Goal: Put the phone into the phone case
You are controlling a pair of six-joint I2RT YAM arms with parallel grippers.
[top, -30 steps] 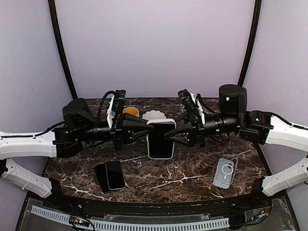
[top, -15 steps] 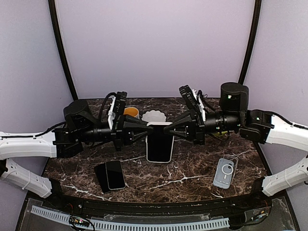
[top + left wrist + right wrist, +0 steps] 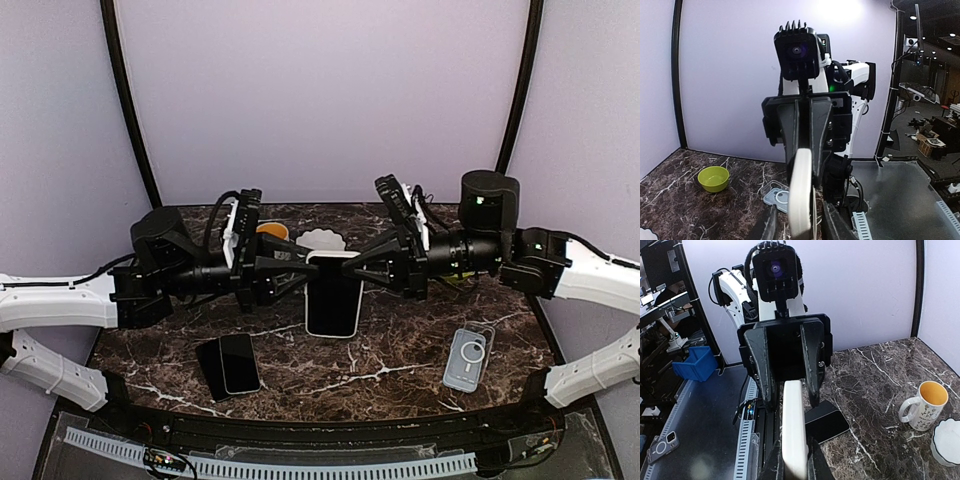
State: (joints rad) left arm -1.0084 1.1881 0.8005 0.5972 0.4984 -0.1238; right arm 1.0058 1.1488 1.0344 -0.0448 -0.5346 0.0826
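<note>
While the white-edged phone hangs in the air over the middle of the marble table, dark face toward the overhead camera, it's the right gripper doing the holding. Its own wrist cam shows both fingers pressed against the phone's two faces. The left gripper sits at the opposite edge with its fingers a little parted. Its wrist view shows a sliver of gap on each side of the phone, so no grip there as far as I can see.

The clear phone case, with a ring on its back, lies flat toward the right front of the table, well apart from the phone.

I can't read a brand on either one. The mug has dark markings in the right wrist view, too small to make out.

Only the left wrist cam properly shows a green bowl, which the right arm mostly hides from above. Only the right wrist cam catches a blue bin off the table. From overhead there's also a dark phone-like slab lying left front. At the back, the mug and a white scalloped dish sit just behind the grippers, the mug partly hidden by the left one.
</note>
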